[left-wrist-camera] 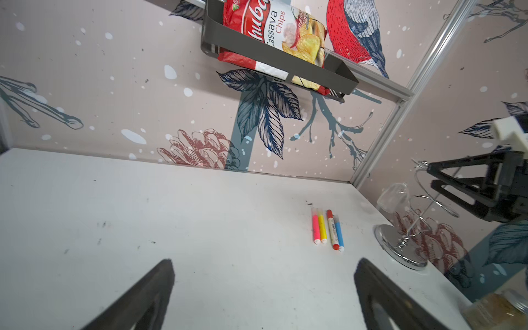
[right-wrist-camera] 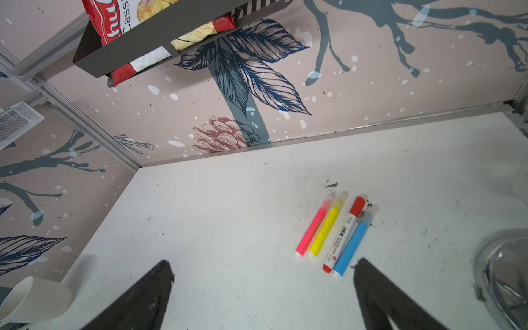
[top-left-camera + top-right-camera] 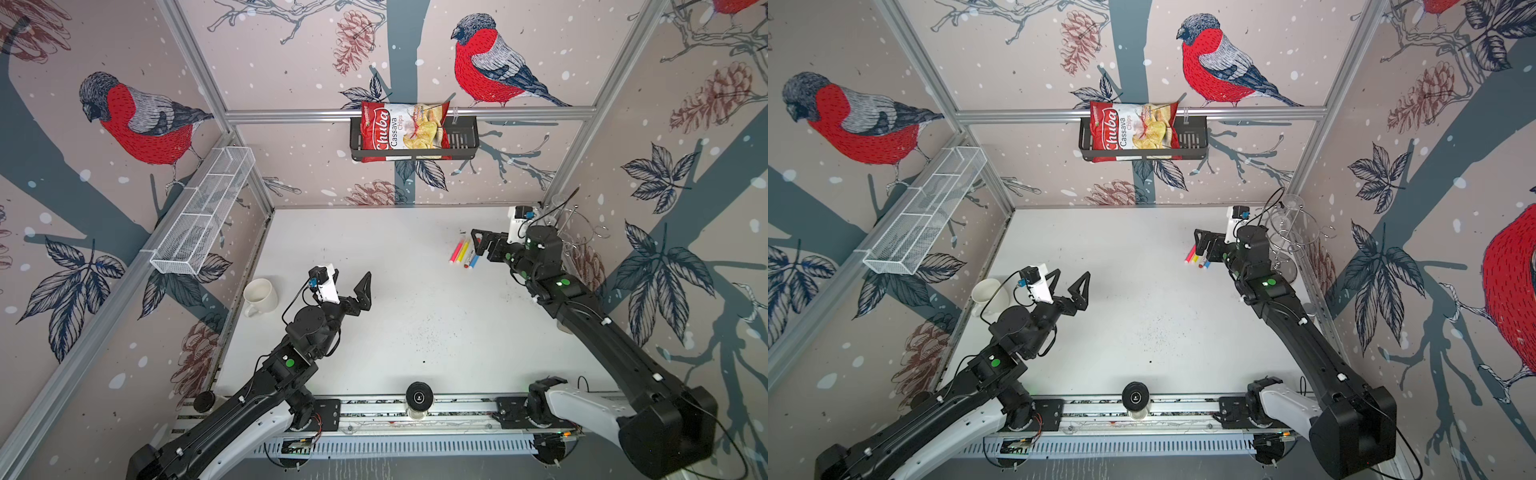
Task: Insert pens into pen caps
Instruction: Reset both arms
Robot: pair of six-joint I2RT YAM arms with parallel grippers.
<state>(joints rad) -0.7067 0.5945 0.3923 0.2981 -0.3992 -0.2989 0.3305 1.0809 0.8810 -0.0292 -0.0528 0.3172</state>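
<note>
Left hand (image 3: 1070, 282) and right hand (image 3: 478, 243) gape, empty. Four pens (image 2: 334, 234) lie capped near the far right corner of the table (image 3: 374, 249); looks finished.

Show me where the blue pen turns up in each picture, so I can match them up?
In a top view: the blue pen lies right of centre, at the outer end of the pen row.
In a top view: the blue pen again lies right of centre.
Left wrist: the blue pen lies right of centre, beside the red-ended pen.
Right wrist: the blue pen lies at lower right.
Shared landmark: the red chips bag, seen in all four.
</note>
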